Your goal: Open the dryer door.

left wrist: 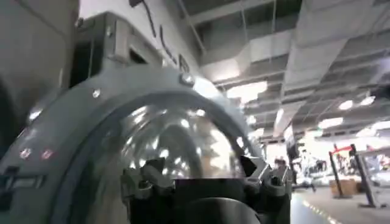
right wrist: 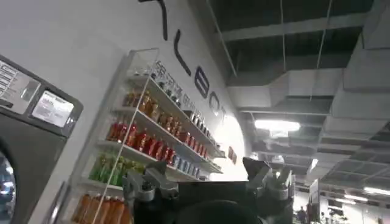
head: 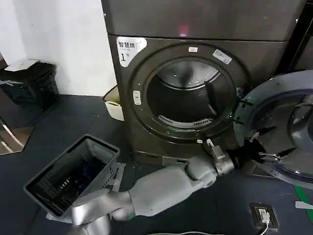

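The round grey-backed dryer door [head: 281, 129] already hangs wide at three o'clock of the bronze-grey dryer [head: 195, 49], left gripper [head: 261, 147] spread unclenched beside it; next, withdrawal.

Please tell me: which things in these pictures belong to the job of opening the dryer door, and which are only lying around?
Part of the job:
- dryer, with the "1" sticker
- dryer door, swung wide open, grey inner side showing
- left gripper, at the door's inner side

Only lying around:
- grey basket, on the floor near the dryer
- black crate, by the wall
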